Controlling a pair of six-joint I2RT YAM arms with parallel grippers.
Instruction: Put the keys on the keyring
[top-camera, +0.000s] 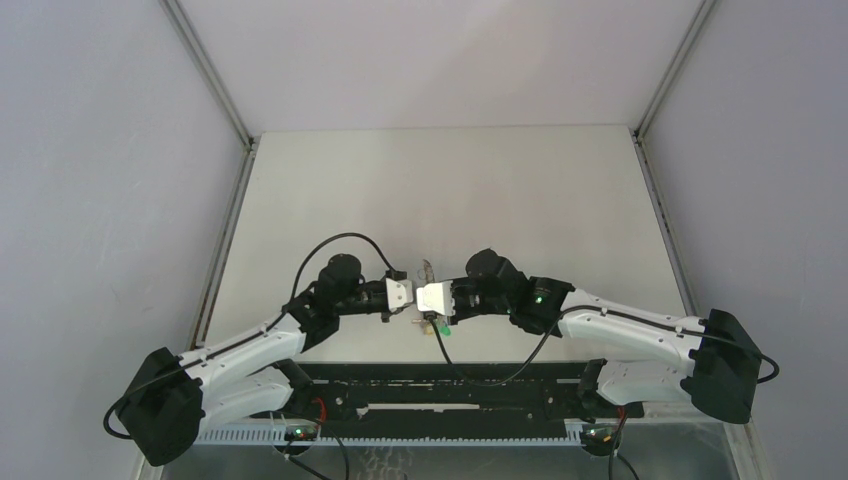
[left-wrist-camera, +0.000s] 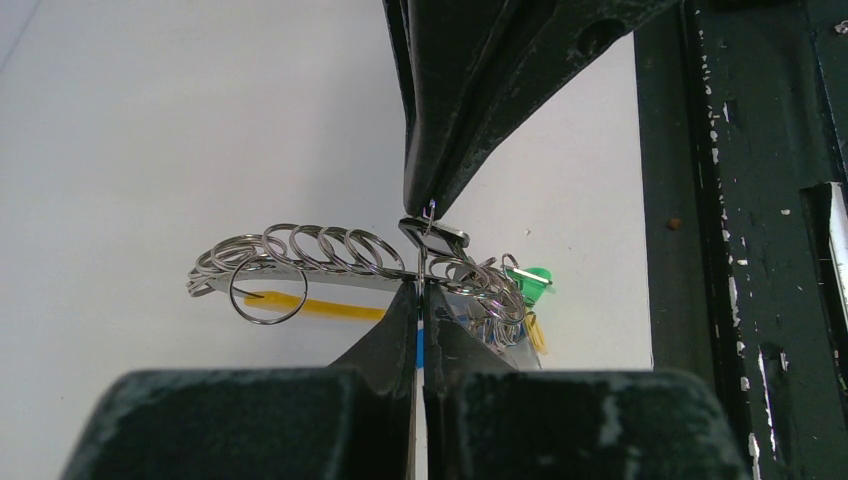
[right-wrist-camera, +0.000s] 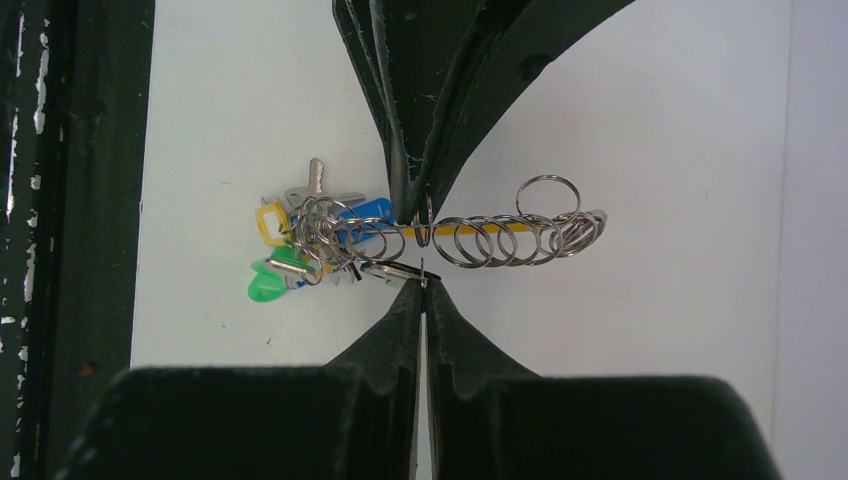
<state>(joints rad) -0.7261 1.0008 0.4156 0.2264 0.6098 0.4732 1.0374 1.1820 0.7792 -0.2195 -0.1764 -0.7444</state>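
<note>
The keyring (left-wrist-camera: 320, 250) is a row of silvery rings strung along a silvery metal band, held a little above the table. A bunch of blue (right-wrist-camera: 370, 212), green (right-wrist-camera: 265, 285) and yellow tags hangs at one end. In the top view it sits between the two arms (top-camera: 436, 325). My left gripper (left-wrist-camera: 421, 285) is shut on the thin wire of one ring where the row meets the bunch. My right gripper (right-wrist-camera: 424, 285) faces it tip to tip. It is shut on the key (right-wrist-camera: 395, 271), a small piece with a black head and silver blade that lies against the ring row (left-wrist-camera: 433, 237).
The dark metal base rail (top-camera: 430, 385) runs along the near table edge, close beside the bunch (left-wrist-camera: 740, 250). White table (top-camera: 450, 190) stretches away behind the grippers, bounded by grey walls on the left, right and far sides.
</note>
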